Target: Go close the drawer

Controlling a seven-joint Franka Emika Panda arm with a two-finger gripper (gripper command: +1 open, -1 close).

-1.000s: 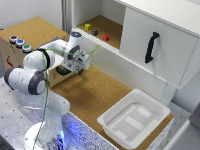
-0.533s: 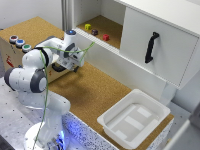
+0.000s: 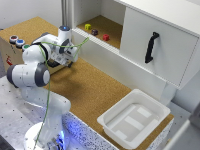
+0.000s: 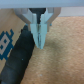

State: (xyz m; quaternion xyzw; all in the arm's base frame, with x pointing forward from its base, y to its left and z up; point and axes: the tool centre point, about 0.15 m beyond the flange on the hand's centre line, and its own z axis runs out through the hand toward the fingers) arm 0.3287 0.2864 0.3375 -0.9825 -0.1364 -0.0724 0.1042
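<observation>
I see a cork tabletop [image 3: 95, 90] with a white bin [image 3: 134, 119] and white cabinet [image 3: 160, 45]. My wrist view shows the gripper [image 4: 41, 40], fingers pressed together, just beside the drawer's [image 3: 50, 62] black handle [image 4: 20, 55].

the cork-covered worktop [image 3: 95, 90] carries a white plastic bin [image 3: 134, 118] at its near right corner and a wooden box [image 3: 11, 50] by its left edge.

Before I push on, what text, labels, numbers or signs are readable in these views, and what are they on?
No readable words or numbers in either view.
Blue blocky pixel figure printed on the wooden surface beside the black bar: a picture, not text.
Red mark on the wooden box: too blurred to read.
</observation>
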